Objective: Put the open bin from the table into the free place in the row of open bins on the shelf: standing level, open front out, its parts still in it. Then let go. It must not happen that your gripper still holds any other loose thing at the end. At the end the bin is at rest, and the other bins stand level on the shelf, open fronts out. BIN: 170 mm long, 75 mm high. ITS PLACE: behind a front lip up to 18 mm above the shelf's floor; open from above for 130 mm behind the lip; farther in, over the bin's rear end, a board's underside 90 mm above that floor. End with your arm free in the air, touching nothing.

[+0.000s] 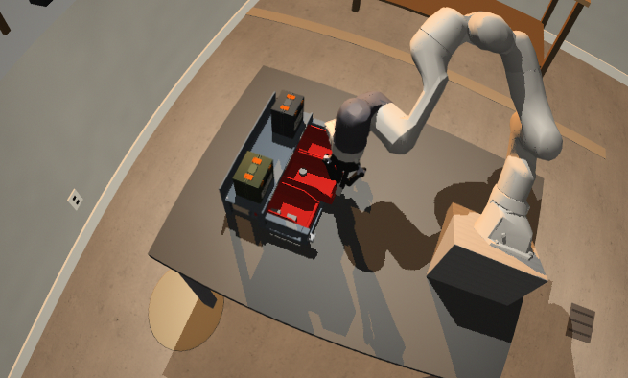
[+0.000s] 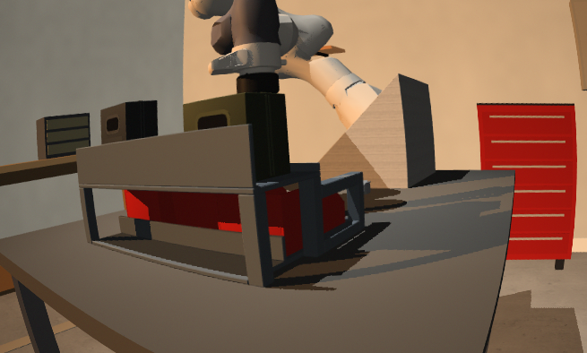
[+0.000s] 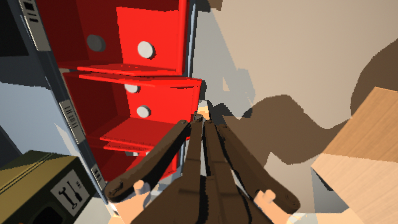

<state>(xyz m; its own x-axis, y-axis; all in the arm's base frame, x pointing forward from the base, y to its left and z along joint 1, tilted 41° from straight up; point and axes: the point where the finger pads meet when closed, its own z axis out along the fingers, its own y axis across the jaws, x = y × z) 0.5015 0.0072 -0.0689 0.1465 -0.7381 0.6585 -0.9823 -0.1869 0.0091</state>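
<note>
- Standing in the shelf (image 1: 246, 158) row on the table (image 1: 409, 269), the middle red bin (image 1: 309, 179) tilts, front jutting out.
- Pincer (image 3: 204, 119) clenched on nothing, tips at that bin's front corner.
- Olive toolbox (image 3: 37, 182) carries a crossed-tools label; no readable writing.

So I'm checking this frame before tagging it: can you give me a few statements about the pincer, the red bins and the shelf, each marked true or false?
1. The pincer is shut and holds nothing. True.
2. The middle red bin sticks out past its neighbours toward the arm. True.
3. The pincer hangs over the green box. False: it is at the front of the red bins.
4. The red bins are blue. False: all are red.
5. Two boxes stand on top of the shelf. True.
</note>
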